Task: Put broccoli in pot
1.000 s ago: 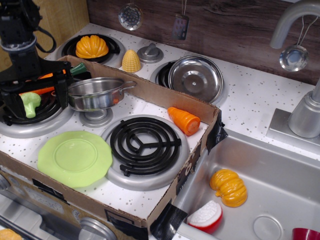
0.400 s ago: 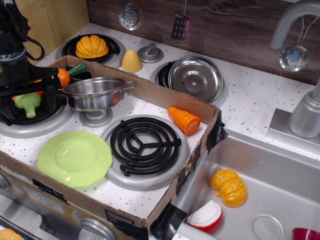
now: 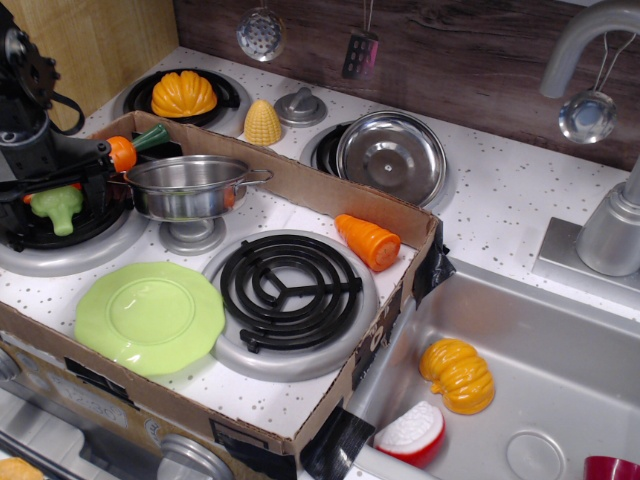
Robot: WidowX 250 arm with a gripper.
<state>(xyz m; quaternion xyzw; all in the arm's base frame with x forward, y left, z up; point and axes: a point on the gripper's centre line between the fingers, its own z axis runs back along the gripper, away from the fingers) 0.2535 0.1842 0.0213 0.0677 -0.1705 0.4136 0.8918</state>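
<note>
Sitting apart, seemingly: one broccoli (image 3: 55,206), one pot (image 3: 188,187).

One raised front view looks down (slightly rightward) across stove (image 3: 290,285) and sink (image 3: 560,390).

- Toy stove top (image 3: 500,190), white and speckled, with 4 burners.
- Cardboard tray (image 3: 330,190) lies across its front.
- In the tray: steel pot (image 3: 190,187), lime-green plate (image 3: 150,316), orange carrot piece (image 3: 368,241).
- Behind: steel lid (image 3: 391,155), corn (image 3: 263,122), orange squash (image 3: 183,94).
</note>
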